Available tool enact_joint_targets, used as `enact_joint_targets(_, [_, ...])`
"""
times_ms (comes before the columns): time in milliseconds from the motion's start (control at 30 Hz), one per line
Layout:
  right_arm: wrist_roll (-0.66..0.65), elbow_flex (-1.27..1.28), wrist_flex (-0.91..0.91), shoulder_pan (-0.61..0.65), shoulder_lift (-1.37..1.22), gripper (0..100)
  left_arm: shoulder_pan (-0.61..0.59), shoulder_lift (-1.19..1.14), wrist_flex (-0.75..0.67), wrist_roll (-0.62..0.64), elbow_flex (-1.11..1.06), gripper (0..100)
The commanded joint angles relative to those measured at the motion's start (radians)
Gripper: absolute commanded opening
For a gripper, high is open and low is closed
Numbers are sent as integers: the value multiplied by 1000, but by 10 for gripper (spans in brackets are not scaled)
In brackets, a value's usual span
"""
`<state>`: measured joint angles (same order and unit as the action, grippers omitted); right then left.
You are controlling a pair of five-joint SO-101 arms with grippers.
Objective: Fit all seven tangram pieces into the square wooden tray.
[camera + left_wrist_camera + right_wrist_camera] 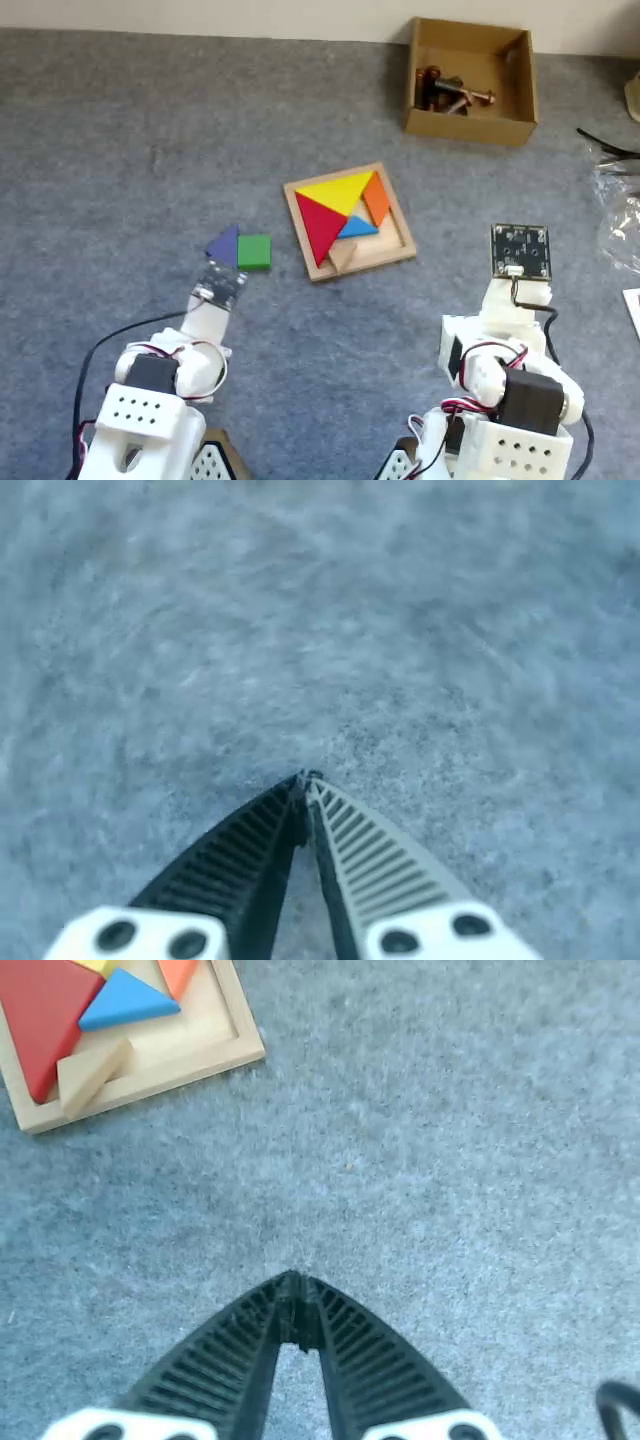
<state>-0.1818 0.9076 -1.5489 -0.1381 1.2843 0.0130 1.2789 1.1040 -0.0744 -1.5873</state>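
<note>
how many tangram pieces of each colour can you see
yellow piece: 1
red piece: 1
orange piece: 1
blue piece: 1
plain wood piece: 1
purple piece: 1
green piece: 1
total: 7

Left arm [150, 415]: white printed shell, rows of small round holes in the base block.
Left servo [152, 375]: black; red and white wires beside it, black cable looping off.
Left gripper [305, 778]: one finger black, one pale grey, both ribbed (white mounts, two dark screw holes each).
Right arm [470, 360]: white shell, black servo, red-white wiring.
Wrist board [520, 251]: square, black, black lead.
Right gripper [298, 1280]: both fingers black, ribbed.
</note>
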Motion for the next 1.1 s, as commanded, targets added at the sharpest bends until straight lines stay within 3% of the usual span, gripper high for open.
enact_joint_targets(0, [11, -67, -10, -12, -5, 9, -91, 4, -28, 100, -4, 5])
enact_joint_targets(167, [11, -137, -87, -12, -88, 9, -211, 4, -21, 112, -2, 5])
enact_joint_targets(467, [11, -473, -117, -4, -561, 9, -278, 4, 3, 110, -1, 5])
enact_joint_targets(667, [-9, -638, -105, 113, -799, 9, -338, 4, 3, 110, -1, 5])
enact_joint_targets(867, [-319, -674, -102, 275, -943, 9, -348, 4, 3, 110, -1, 5])
enact_joint_targets(1067, [-434, -707, 62, 326, -1000, 9, -348, 4, 3, 110, -1, 5])
